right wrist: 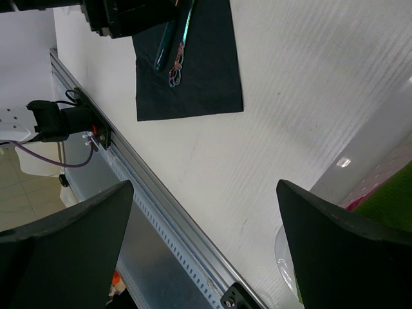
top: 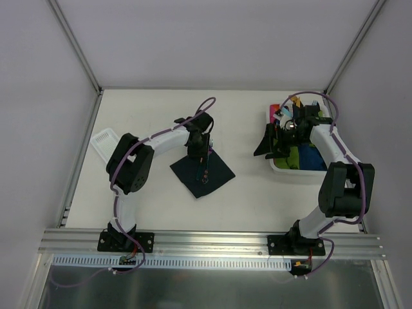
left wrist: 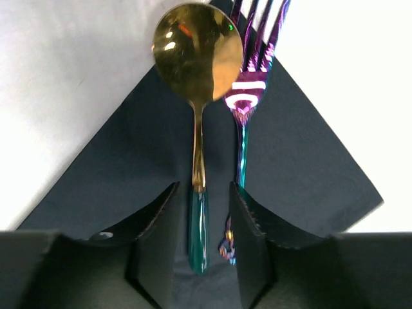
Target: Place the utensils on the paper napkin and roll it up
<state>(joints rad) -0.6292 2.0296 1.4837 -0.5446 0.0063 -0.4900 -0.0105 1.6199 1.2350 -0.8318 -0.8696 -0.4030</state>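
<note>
While spoon [left wrist: 197, 58] and fork [left wrist: 248, 90] lie on the paper napkin [left wrist: 129, 167], left gripper [left wrist: 204, 193] parted astride spoon handle (seemingly not touching), right gripper [right wrist: 205, 190] spread wide.

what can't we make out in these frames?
Left wrist: fork tine tips cut off by top edge; handle partly behind a jaw.
Top external: cutlery too small to tell apart, partly under left arm.
Top external: bin contents partly hidden by right arm.
</note>
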